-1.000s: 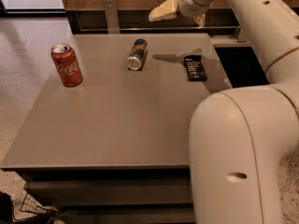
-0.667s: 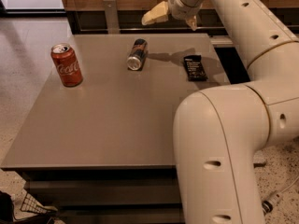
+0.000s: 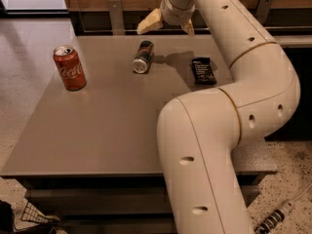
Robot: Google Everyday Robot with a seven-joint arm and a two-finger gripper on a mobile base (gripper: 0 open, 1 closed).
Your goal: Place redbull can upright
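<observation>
Gripper (image 3: pixel 168 25) hovered above the far edge of the counter (image 3: pixel 97 130), fingers (image 3: pixel 148 21) spread and empty; redbull can (image 3: pixel 143 56) lay on its side nearby.

Gripper (image 3: pixel 164 29) now further left and lower, over the table's (image 3: pixel 97 130) far edge, closer to the redbull can (image 3: pixel 143 57), arm filling more of the foreground.

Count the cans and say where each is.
2. The redbull can lies on its side far back on the table, near the open gripper; the Coke can stands upright near its left edge. The arm may hide more.
</observation>
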